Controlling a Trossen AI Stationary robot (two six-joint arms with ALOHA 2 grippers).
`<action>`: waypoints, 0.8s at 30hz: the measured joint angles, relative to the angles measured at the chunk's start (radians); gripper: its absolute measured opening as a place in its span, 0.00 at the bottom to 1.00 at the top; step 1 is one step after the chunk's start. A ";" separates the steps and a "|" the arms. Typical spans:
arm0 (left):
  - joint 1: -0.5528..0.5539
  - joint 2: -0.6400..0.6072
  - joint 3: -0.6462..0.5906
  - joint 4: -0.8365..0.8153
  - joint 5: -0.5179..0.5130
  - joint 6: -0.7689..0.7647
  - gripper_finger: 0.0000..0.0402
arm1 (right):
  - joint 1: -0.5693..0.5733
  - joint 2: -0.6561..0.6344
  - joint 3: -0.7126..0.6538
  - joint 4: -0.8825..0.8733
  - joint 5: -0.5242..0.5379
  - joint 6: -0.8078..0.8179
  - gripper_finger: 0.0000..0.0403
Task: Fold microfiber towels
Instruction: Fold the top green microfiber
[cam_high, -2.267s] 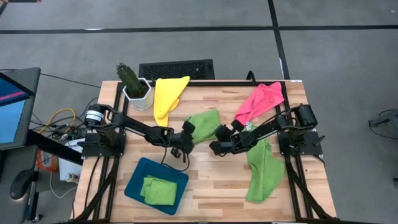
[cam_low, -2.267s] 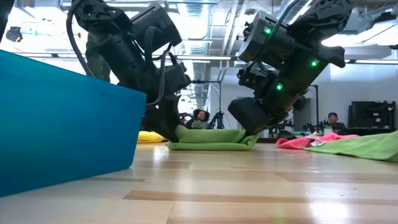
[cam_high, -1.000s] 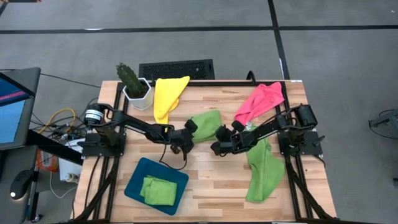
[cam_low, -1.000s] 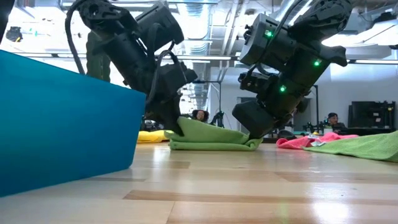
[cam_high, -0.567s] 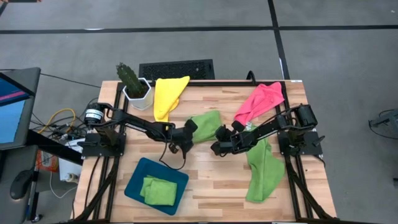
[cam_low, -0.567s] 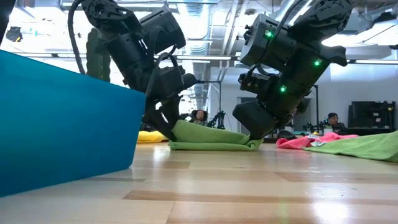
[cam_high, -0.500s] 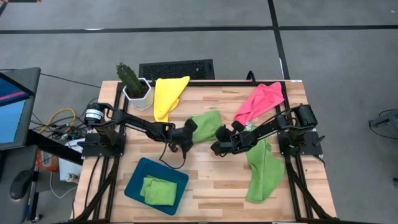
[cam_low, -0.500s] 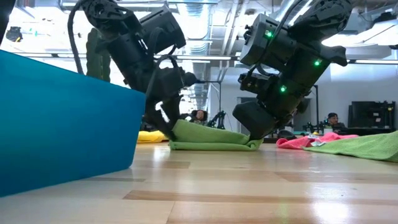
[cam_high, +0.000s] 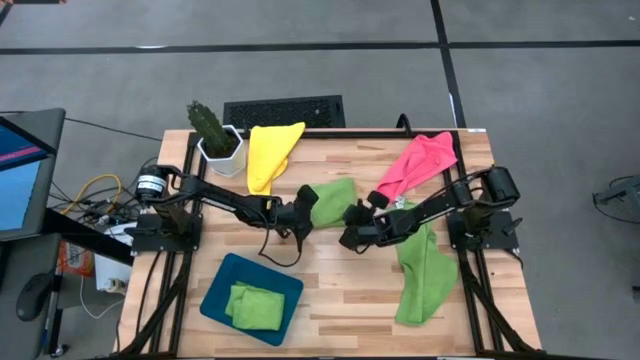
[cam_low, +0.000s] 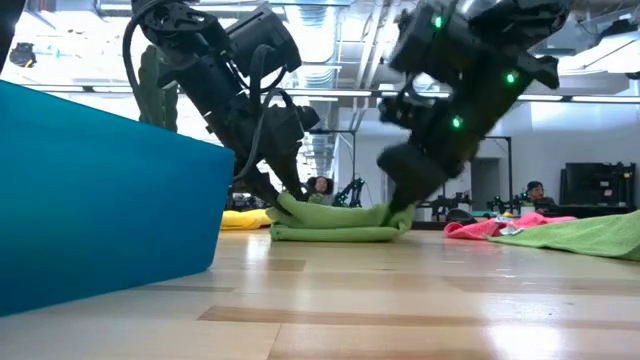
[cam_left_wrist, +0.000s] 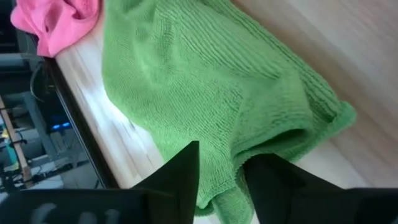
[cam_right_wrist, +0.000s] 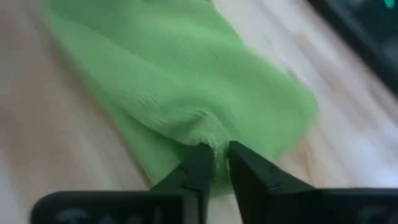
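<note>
Green folded towel (cam_high: 333, 200) lies at the centre of the worktop (cam_high: 340, 290). Left gripper (cam_high: 303, 213) has now spread its fingers around one edge; right gripper (cam_high: 352, 222) has risen slightly, fingers pinching the other edge. I think the fold is nearly finished.

Five towels: one yellow towel (cam_high: 268, 153) at 11 o'clock, one pink towel (cam_high: 420, 162) at 1, three green towels — centre (cam_high: 333, 200), 4 o'clock (cam_high: 424, 272), and folded in the single tray (cam_high: 222, 290) at 7. One cactus (cam_high: 208, 124), one keyboard (cam_high: 284, 111).
</note>
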 joint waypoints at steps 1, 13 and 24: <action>0.003 0.000 0.000 0.001 0.000 0.000 0.32 | 0.005 -0.010 0.000 0.046 -0.012 -0.063 0.24; 0.018 0.000 0.000 -0.003 -0.059 -0.031 0.50 | -0.038 0.074 0.005 0.529 -0.261 -0.436 0.46; 0.021 0.000 0.000 0.007 -0.054 -0.043 0.53 | -0.062 0.170 0.023 0.606 -0.274 -0.516 0.44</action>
